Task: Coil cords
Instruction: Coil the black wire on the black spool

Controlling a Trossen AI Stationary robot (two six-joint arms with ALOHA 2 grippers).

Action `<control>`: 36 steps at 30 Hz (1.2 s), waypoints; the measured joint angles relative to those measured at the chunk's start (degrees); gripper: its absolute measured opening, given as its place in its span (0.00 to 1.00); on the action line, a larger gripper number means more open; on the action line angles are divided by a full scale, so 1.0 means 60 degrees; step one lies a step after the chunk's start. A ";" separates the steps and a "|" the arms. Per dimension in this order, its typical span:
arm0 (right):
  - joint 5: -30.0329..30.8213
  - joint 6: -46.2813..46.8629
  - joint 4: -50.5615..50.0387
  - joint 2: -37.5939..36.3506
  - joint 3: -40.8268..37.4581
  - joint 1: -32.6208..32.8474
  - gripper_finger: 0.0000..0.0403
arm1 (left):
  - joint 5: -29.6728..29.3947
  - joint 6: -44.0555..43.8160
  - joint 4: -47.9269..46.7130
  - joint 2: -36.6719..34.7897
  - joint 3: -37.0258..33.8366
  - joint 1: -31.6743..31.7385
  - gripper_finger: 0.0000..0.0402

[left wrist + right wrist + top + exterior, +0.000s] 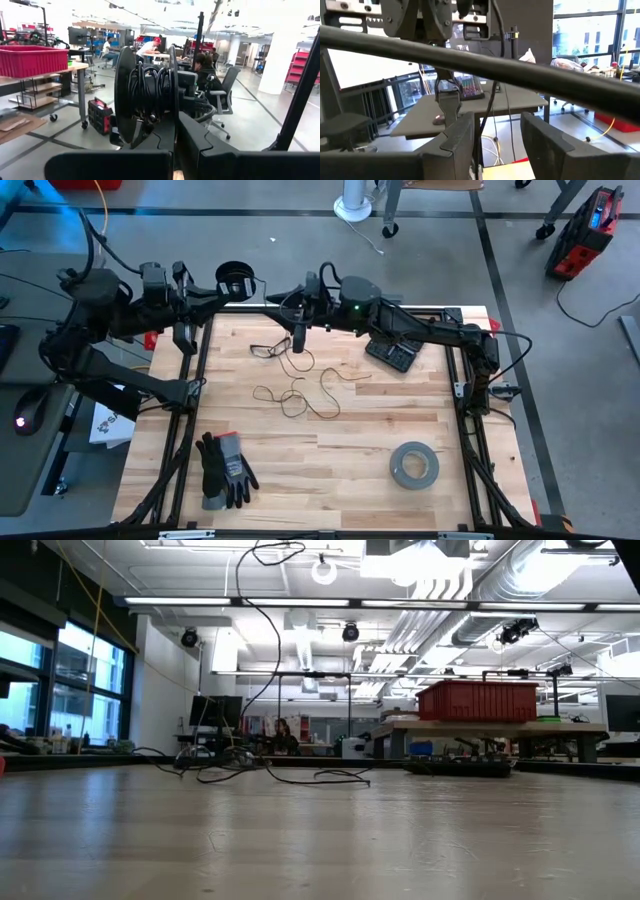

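The small black spool point(236, 280), with dark cord wound on its core point(147, 92), hangs in the air past the table's far left corner, and my left gripper point(214, 288) is shut on it. From there the thin dark cord runs to my right gripper point(300, 302), which stands open above the table's far edge. The cord point(487, 112) passes through the gap between its fingers, then hangs down point(243, 630) to the table. Its loose end lies in slack loops point(295, 392) on the wood. My left gripper holds the spool level, clear of the table, with its round flanges upright. The rim of one flange point(173, 107) goes down between the two fingers point(195, 140); the contact itself is hidden behind the fingers. My right gripper: I cannot tell whether the cord touches a finger.
A pair of dark gloves point(225, 470) lies near the front left and a grey tape roll point(413, 465) near the front right. A black keypad device point(392, 356) and a pair of glasses point(268, 348) sit near the far edge. Dark frame rails point(190, 390) border the table.
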 joint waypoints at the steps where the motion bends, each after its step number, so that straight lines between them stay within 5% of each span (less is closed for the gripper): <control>1: 0.0000 -0.0011 -0.0022 0.0000 0.0000 0.0000 0.38 | 0.0000 -0.0003 0.0000 0.0000 0.0000 0.0000 0.00; 9: -0.0002 -0.0244 -0.0087 0.0004 0.0000 0.0003 0.37 | 0.0000 -0.0003 -0.0016 0.0000 0.0000 0.0000 0.00; 25: 0.0251 -0.0506 -0.0219 -0.0011 -0.0004 0.0164 0.12 | -0.0004 -0.0003 -0.0040 0.0000 0.0004 0.0000 0.00; 36: 0.0413 -0.0834 -0.0693 -0.0342 -0.0011 0.0087 0.10 | -0.0171 -0.0007 -0.0085 0.0002 0.0007 0.0002 0.00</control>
